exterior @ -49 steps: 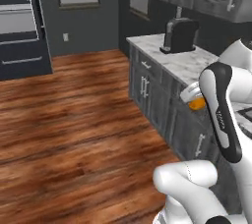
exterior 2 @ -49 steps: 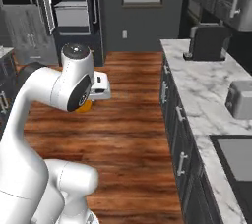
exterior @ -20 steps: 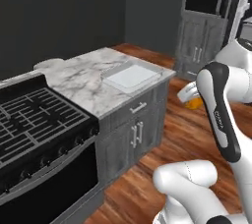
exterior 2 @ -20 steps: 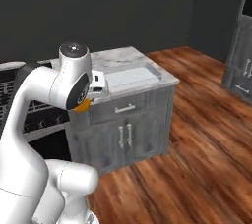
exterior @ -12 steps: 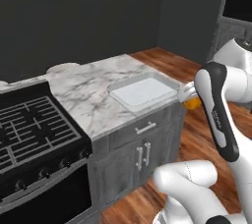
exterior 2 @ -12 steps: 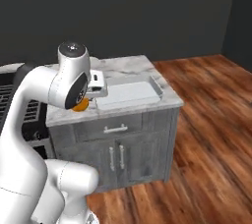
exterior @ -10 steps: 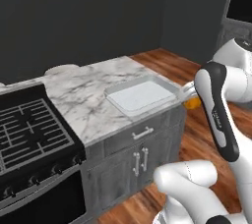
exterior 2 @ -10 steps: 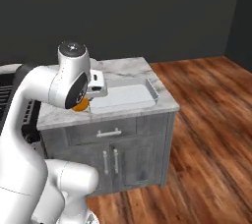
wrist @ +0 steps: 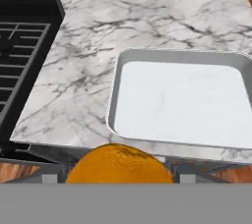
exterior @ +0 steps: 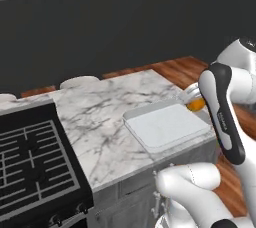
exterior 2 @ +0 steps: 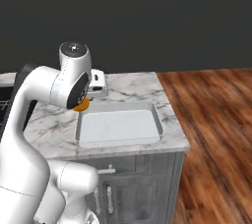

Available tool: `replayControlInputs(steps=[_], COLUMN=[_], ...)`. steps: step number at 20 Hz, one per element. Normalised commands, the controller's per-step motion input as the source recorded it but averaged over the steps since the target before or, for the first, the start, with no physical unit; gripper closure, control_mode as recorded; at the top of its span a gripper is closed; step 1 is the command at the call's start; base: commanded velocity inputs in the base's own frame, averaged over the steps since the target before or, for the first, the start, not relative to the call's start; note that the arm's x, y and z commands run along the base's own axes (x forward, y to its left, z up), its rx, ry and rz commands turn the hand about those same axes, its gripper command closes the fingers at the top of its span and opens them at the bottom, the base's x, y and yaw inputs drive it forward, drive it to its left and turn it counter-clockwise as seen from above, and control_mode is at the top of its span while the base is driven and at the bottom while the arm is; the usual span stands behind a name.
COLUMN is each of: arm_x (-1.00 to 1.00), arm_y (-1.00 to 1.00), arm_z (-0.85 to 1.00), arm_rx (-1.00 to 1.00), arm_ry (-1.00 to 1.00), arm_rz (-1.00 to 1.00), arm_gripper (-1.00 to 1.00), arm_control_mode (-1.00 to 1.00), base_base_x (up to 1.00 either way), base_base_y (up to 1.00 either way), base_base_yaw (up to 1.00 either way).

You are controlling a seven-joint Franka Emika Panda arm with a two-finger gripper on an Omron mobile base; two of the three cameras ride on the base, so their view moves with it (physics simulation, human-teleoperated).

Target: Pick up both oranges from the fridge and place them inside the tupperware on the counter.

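Note:
A bright orange [wrist: 118, 165] sits between my gripper's fingers, and the gripper [wrist: 118, 175] is shut on it. It hangs at the near edge of the counter [wrist: 83, 70], just short of the tupperware [wrist: 182, 100], a shallow white tray with nothing in it. From the left base view the orange [exterior: 196, 104] shows beside the tray's [exterior: 167, 127] right end, mostly behind my forearm. From the right base view the orange [exterior 2: 81, 105] hangs at the tray's [exterior 2: 118, 126] back left corner, under the gripper [exterior 2: 84, 101]. The fridge is out of view.
A black grated stovetop [exterior: 30, 167] adjoins the marble counter [exterior: 100, 117] on the left, also the stovetop [wrist: 24, 56]. Two white round stool seats show behind the counter's back edge. Wooden floor [exterior 2: 211, 120] lies right of the cabinet.
The base has driven and turned, so the whole scene shifted from floor and far cabinets to this counter, now closer and square on. The orange has stayed in the shut gripper.

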Motion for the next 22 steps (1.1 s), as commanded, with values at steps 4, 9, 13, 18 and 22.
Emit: replayControlInputs(steps=[4,9,13,18,22], arm_x=[0.0,0.1,0.04,0.51,0.59], arm_y=[0.0,-0.14,-0.45,-0.29,-0.22], arm_z=[0.0,-0.57,-0.85,-0.7,-0.39], arm_rx=[0.0,0.0,0.0,0.0,0.0], arm_ry=[0.0,0.0,0.0,0.0,0.05], arm_rz=[0.0,0.09,0.06,0.02,0.04], arm_gripper=[1.0,1.0,1.0,1.0,1.0], arm_control_mode=[1.0,-1.0,-1.0,-1.0,-1.0], base_base_x=[0.64,0.04,0.0,0.0,0.0], base_base_y=[0.0,0.0,0.0,0.0,0.0], base_base_yaw=[0.32,0.05,0.0,0.0,0.0])
